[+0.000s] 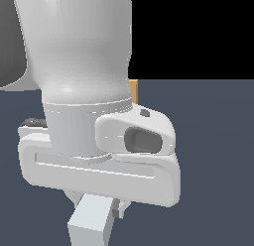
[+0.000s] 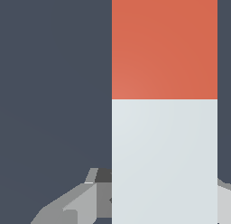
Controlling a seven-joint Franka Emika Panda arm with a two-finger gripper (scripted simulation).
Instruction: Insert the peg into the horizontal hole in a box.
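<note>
The peg fills much of the wrist view: a square bar with an orange-red end segment and a pale grey-white part. My gripper is shut on the white part, with a grey finger against each side. In the exterior view the white hand fills the frame up close, and the peg's white part hangs below it between the fingers. Only a thin tan sliver of the box shows behind the arm. The hole is hidden.
The dark blue-grey floor spreads on the exterior view's right. The arm's large white link blocks the exterior view's left and middle.
</note>
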